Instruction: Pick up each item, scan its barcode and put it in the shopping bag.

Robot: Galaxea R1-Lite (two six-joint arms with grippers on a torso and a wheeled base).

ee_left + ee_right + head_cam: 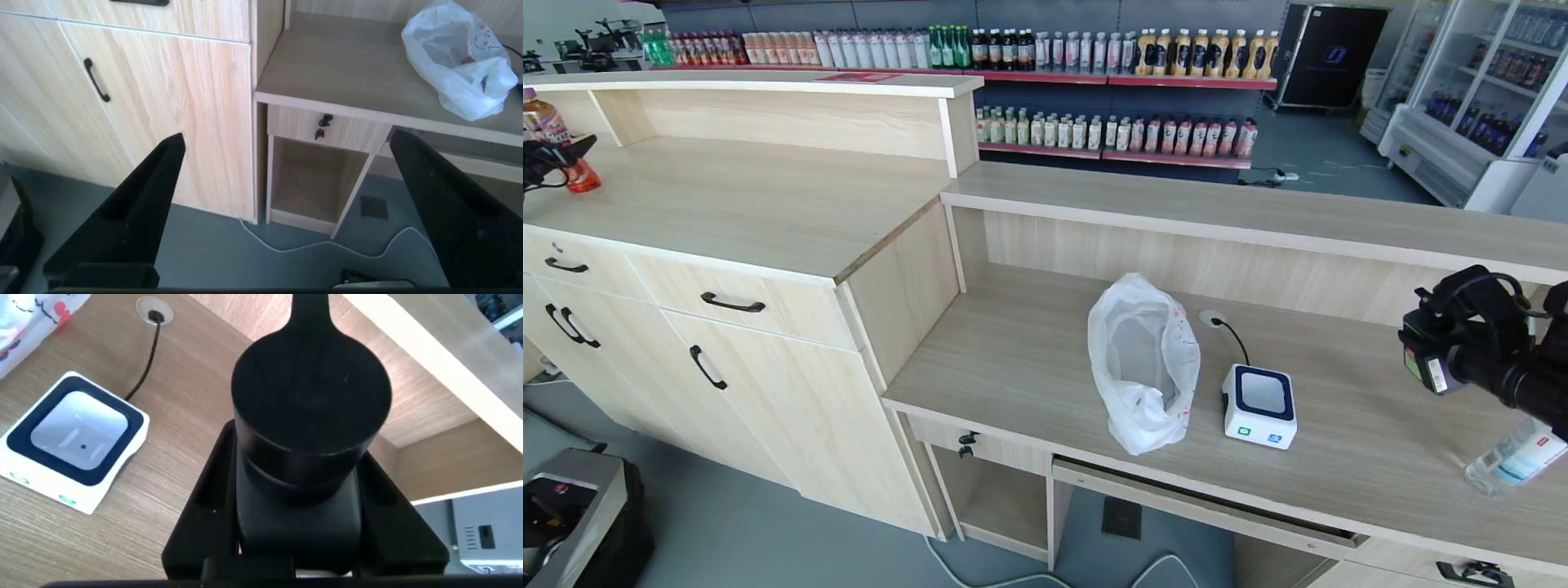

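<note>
Head view: seeing shopping bag [1143, 367] slumping open on the worktop [1013, 359] just left of the scanner [1259, 404], clear bottle [1515, 457] tilting well right of it. Holding left fingers [131, 212] spread wide, gripping nothing. Finding the right arm's [1515, 380] grip closed on a black object.

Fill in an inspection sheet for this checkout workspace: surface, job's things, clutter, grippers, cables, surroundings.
Surface: pale wood counter, a low desk next to a taller cabinet.
Job's things: white shopping bag on the desk, mouth open. The scanner sits beside it, just apart. A clear bottle is at the desk's right end under the right arm; it is not held.
Clutter: one drink bottle on the taller counter, far left.
Grippers: left gripper open and empty, low beside the cabinet.
Cables: scanner cable runs into a hole in the desk. A white cable lies on the floor.
Surroundings: shelves of bottled drinks behind, glass-door fridges at right.
</note>
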